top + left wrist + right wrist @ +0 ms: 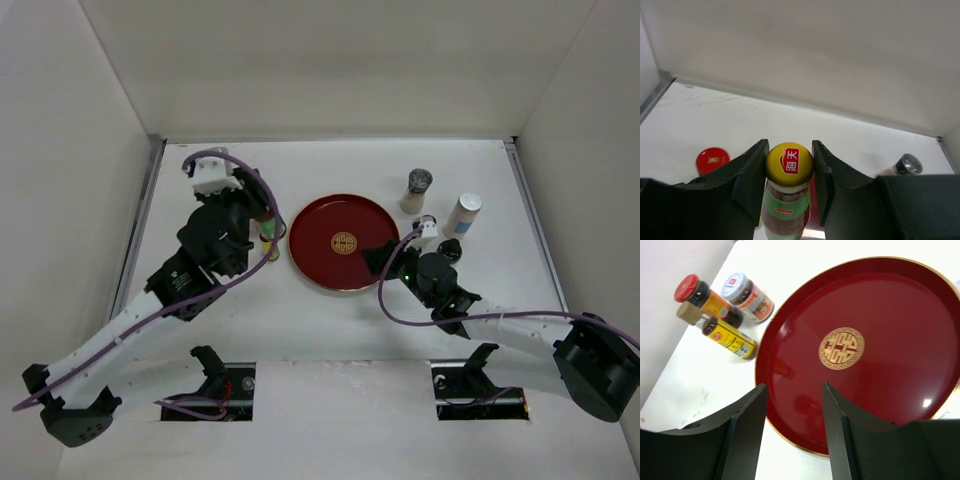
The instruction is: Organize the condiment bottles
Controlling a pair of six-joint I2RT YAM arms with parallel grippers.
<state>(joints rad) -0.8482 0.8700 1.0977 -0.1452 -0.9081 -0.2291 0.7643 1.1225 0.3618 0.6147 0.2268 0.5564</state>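
My left gripper (pixel 789 145) is shut on the yellow cap of the slim green-labelled bottle (pixel 788 200), which is held in the air left of the round dark-red tray (pixel 320 215). From above, this gripper (pixel 265 228) covers most of that bottle (pixel 268 243). My right gripper (pixel 794 387) is open with nothing between its fingers and hangs over the tray's rim (pixel 790 432). Past the tray in the right wrist view are a red-lidded dark jar (pixel 695 290), a white-capped jar (pixel 742 290) and a yellow-labelled bottle (pixel 730 337). A grey-capped shaker (pixel 417 190) and a white cylinder (pixel 463 213) stand right of the tray.
The tray, with its gold emblem (pixel 344 242), holds no bottles. A red lid (pixel 713 159) shows left of my left fingers and the shaker's cap (pixel 909 164) to their right. A small dark object (pixel 450 248) sits beside the right arm. White walls enclose the table on three sides.
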